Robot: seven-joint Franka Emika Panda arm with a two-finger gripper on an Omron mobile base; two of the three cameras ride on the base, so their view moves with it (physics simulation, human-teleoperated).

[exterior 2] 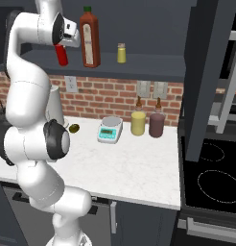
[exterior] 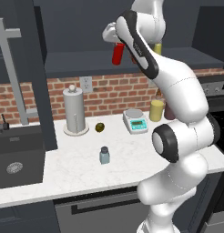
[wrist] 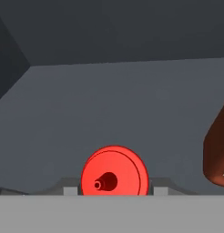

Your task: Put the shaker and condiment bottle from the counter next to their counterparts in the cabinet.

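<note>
Clamped on the red condiment bottle [exterior 2: 62, 55], the gripper [exterior 2: 64, 42] holds it up over the left part of the cabinet shelf [exterior 2: 139, 65], just left of the tall brown-red sauce bottle [exterior 2: 89, 37]. It hangs tilted, long axis off vertical; the hand view looks straight down its nozzle. The blue-grey shaker [exterior: 104, 155] stands untouched on the counter [exterior: 77, 168], so I'd judge neither item placed yet.
</note>
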